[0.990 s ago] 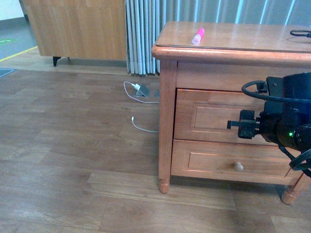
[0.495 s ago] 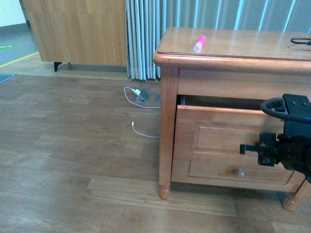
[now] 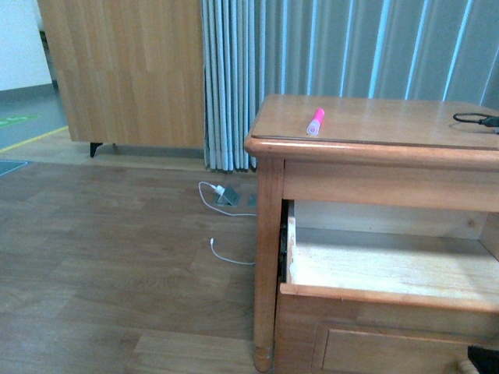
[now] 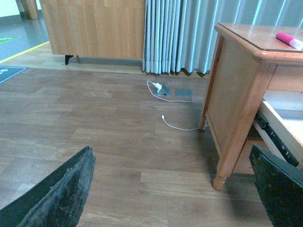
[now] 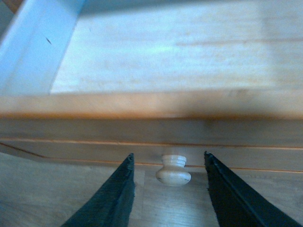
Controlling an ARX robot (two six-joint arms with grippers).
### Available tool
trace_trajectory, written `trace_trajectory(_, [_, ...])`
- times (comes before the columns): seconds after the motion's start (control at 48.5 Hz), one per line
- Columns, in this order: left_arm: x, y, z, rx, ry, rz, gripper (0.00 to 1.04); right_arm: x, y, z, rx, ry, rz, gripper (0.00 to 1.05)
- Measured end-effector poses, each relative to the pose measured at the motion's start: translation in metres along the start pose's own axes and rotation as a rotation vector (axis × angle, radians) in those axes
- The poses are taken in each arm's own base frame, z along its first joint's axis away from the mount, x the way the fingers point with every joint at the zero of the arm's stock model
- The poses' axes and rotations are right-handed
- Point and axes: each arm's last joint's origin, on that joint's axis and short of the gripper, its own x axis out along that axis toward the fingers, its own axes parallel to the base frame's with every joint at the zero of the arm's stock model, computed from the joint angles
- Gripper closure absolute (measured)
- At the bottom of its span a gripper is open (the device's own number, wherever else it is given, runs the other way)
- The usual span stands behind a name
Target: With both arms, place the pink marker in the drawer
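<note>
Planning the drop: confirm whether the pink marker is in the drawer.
No, the pink marker lies on the nightstand top, above the drawer.

Out ahead of the left pincer (image 4: 171, 156) runs a brown plank floor (image 4: 94, 132). A thin white cable (image 4: 182, 128) lies loose on it, farther out, ending near a leg of the honey-coloured nightstand (image 4: 232, 94). Beyond that, a white charger (image 4: 163, 90) sits beside a grey floor plate (image 4: 183, 93), at the hem of a pleated grey-blue curtain (image 4: 180, 35). A big wooden cabinet (image 4: 94, 26) stands beside the curtain. A black cord (image 3: 475, 119) rests on the nightstand's top.
</note>
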Motion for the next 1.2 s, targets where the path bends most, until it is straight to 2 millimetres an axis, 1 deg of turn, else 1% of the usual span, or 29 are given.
trace_trajectory(0.082, [0.000, 0.000, 0.000, 0.000, 0.000, 0.000, 0.06, -0.025, -0.001, 0.009, 0.024, -0.031, 0.010, 0.38])
trace_trajectory(0.103, [0.000, 0.000, 0.000, 0.000, 0.000, 0.000, 0.06, -0.027, -0.001, 0.010, 0.026, -0.033, 0.011, 0.36])
trace_trajectory(0.165, [0.000, 0.000, 0.000, 0.000, 0.000, 0.000, 0.06, -0.045, -0.002, 0.014, 0.030, -0.055, 0.014, 0.26])
trace_trajectory(0.186, [0.000, 0.000, 0.000, 0.000, 0.000, 0.000, 0.06, -0.048, -0.002, 0.015, 0.031, -0.060, 0.014, 0.24])
trace_trajectory(0.247, [0.000, 0.000, 0.000, 0.000, 0.000, 0.000, 0.06, -0.067, -0.001, 0.020, 0.026, -0.095, 0.025, 0.13])
trace_trajectory(0.268, [0.000, 0.000, 0.000, 0.000, 0.000, 0.000, 0.06, -0.070, -0.001, 0.021, 0.025, -0.101, 0.028, 0.12])
trace_trajectory(0.309, [0.000, 0.000, 0.000, 0.000, 0.000, 0.000, 0.06, -0.083, 0.001, 0.025, 0.024, -0.126, 0.039, 0.06])
trace_trajectory(0.392, [0.000, 0.000, 0.000, 0.000, 0.000, 0.000, 0.06, -0.108, 0.003, 0.028, 0.018, -0.170, 0.055, 0.09])
trace_trajectory(0.454, [0.000, 0.000, 0.000, 0.000, 0.000, 0.000, 0.06, -0.124, 0.005, 0.026, 0.013, -0.198, 0.064, 0.08])
trace_trajectory(0.557, [0.000, 0.000, 0.000, 0.000, 0.000, 0.000, 0.06, -0.146, 0.006, 0.022, 0.018, -0.239, 0.074, 0.08])
trace_trajectory(0.619, [0.000, 0.000, 0.000, 0.000, 0.000, 0.000, 0.06, -0.160, 0.004, 0.018, 0.037, -0.301, 0.068, 0.08])
trace_trajectory(0.701, [0.000, 0.000, 0.000, 0.000, 0.000, 0.000, 0.06, -0.166, -0.001, 0.013, 0.066, -0.361, 0.035, 0.08])
trace_trajectory(0.887, [0.000, 0.000, 0.000, 0.000, 0.000, 0.000, 0.06, -0.165, -0.002, 0.011, 0.082, -0.360, 0.029, 0.08])
trace_trajectory(0.907, [0.000, 0.000, 0.000, 0.000, 0.000, 0.000, 0.06, -0.165, -0.003, 0.011, 0.069, -0.378, 0.016, 0.10])
trace_trajectory(0.928, [0.000, 0.000, 0.000, 0.000, 0.000, 0.000, 0.06, -0.165, -0.003, 0.011, 0.050, -0.416, 0.001, 0.13])
trace_trajectory(0.969, [0.000, 0.000, 0.000, 0.000, 0.000, 0.000, 0.06, -0.162, -0.004, 0.007, -0.034, -0.504, -0.055, 0.23])
trace_trajectory(0.99, [0.000, 0.000, 0.000, 0.000, 0.000, 0.001, 0.06, -0.162, -0.005, 0.007, -0.061, -0.520, -0.062, 0.27])
trace_trajectory(1.052, [0.000, 0.000, 0.000, 0.000, 0.000, 0.000, 0.06, -0.161, -0.005, 0.004, -0.137, -0.540, -0.083, 0.43])
trace_trajectory(1.072, [0.000, 0.000, 0.000, 0.000, 0.000, 0.000, 0.06, -0.161, -0.005, 0.003, -0.150, -0.538, -0.086, 0.43])
trace_trajectory(1.093, [0.000, 0.000, 0.000, 0.000, 0.000, 0.000, 0.06, -0.160, -0.005, 0.002, -0.154, -0.536, -0.088, 0.41])
trace_trajectory(1.196, [0.000, 0.000, 0.000, 0.000, 0.000, 0.000, 0.06, -0.159, -0.006, 0.001, -0.175, -0.531, -0.094, 0.18])
